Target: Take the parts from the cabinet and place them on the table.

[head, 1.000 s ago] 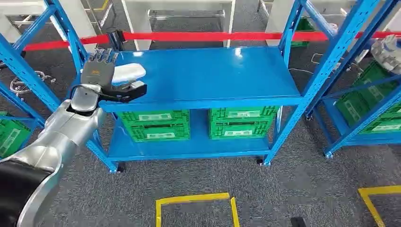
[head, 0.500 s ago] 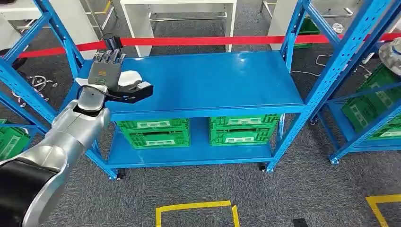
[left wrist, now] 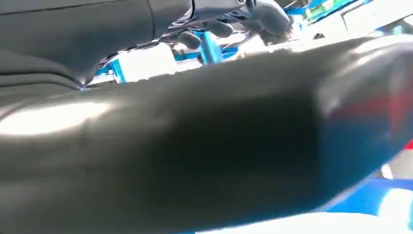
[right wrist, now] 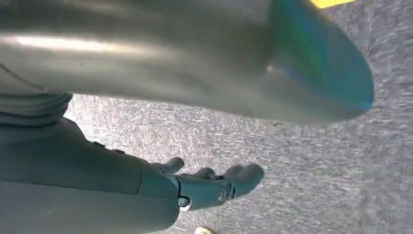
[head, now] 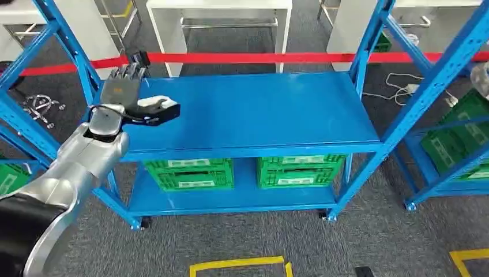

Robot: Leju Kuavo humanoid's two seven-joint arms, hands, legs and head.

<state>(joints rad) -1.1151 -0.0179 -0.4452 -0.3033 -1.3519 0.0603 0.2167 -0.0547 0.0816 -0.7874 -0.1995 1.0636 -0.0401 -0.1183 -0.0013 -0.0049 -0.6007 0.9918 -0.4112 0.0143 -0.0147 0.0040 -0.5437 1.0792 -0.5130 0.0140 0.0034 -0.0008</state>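
The whole view slides downward from a second ago — the camera has moved, so the blue cabinet (head: 248,112) sits lower in frame and more of the white table (head: 219,4) behind it comes in. Against the shelf, the left hand now sits a little further in from the front edge than before.

The cabinet is painted steel: a broad, smooth, glossy top shelf with soft highlights, slanted blue uprights, a lower shelf beneath. On that lower shelf stand two stacks of green crates (head: 190,172), ribbed plastic with pale labels, side by side. A flat red barrier tape (head: 259,57) runs across behind the cabinet. The floor is coarse grey carpet with yellow tape (head: 239,264) marking a square near the bottom edge.

The left arm, brushed silver and rounded, reaches up from the lower left to the shelf's left end. The left hand (head: 124,95) — grey back, dark fingers — holds the part (head: 154,103), a smooth white rounded piece pinched against the dark thumb, just above the shelf surface; contact with the shelf I cannot tell.

The right hand (right wrist: 214,185) hangs over the carpet, dark fingers loosely curled and holding nothing.
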